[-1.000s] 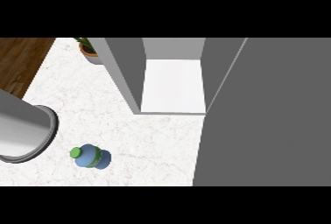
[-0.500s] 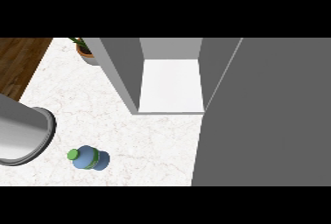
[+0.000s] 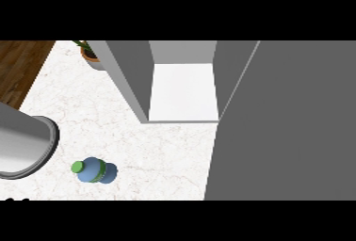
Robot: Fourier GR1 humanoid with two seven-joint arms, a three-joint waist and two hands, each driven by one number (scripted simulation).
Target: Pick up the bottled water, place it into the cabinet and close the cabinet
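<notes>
Black fingertips have come into view at the bottom left since the earlier frames. Filling the right side, the cabinet door (image 3: 285, 122) stands open beside the cabinet (image 3: 182, 89). A grey canister stands at left; only the hand's fingertips show, so its state cannot be told. Bottled water (image 3: 94, 170) stands on the counter (image 3: 160, 155), lower left.

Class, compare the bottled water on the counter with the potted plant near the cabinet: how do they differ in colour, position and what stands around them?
The bottled water is blue with a green cap; the potted plant has a brownish pot and green leaves. The bottle stands near a grey canister at the near left part of the counter, while the plant sits at the far edge, partly hidden behind the open cabinet. Both rest on the white marbled counter.
</notes>
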